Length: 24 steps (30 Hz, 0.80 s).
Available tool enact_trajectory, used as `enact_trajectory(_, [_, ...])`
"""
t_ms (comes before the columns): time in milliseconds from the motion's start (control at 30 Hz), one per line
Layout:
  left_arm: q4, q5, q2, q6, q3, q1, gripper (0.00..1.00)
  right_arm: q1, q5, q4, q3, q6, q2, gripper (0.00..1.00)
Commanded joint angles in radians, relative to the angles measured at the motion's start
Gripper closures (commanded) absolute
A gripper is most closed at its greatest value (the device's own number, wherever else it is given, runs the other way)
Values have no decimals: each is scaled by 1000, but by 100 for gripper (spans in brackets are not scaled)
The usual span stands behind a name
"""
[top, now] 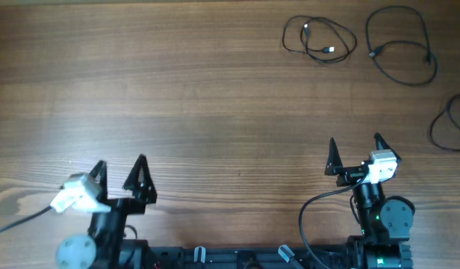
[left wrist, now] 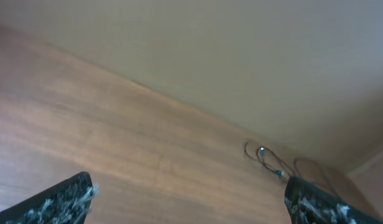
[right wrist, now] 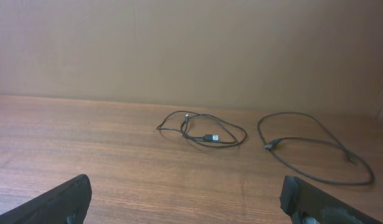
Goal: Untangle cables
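Three thin black cables lie apart at the table's far right. One small looped cable [top: 319,39] is at the back, also in the right wrist view [right wrist: 203,129] and faintly in the left wrist view [left wrist: 266,157]. A larger loop [top: 400,45] lies to its right, also in the right wrist view [right wrist: 316,152]. A third loop [top: 450,125] sits at the right edge. My left gripper [top: 119,175] is open and empty near the front left. My right gripper [top: 355,155] is open and empty near the front right, well short of the cables.
The wooden table [top: 178,97] fills the view. A plain beige wall [right wrist: 191,50] stands behind its far edge. Thicker black arm wires [top: 312,217] run by the right arm's base at the front edge.
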Motion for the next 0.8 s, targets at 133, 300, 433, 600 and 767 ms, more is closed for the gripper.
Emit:
enact_trajectory(133, [285, -13, -5, -6, -288, -3, 0, -5, 9, 5, -2, -13, -10, 0])
enact_trajectory(300, [420, -13, -5, -6, -409, -3, 0, -5, 9, 5, -2, -13, -10, 0])
enact_trajectory(433, [466, -14, -5, -6, -463, -3, 0, -5, 9, 5, -2, -13, -10, 0])
enact_trajectory(600, [534, -14, -3, 2, -500, -3, 0, -5, 9, 5, -2, -14, -10, 0])
enact_trajectory(767, [530, -13, -3, 10, -500, -3, 0, -5, 9, 5, -2, -14, -10, 0])
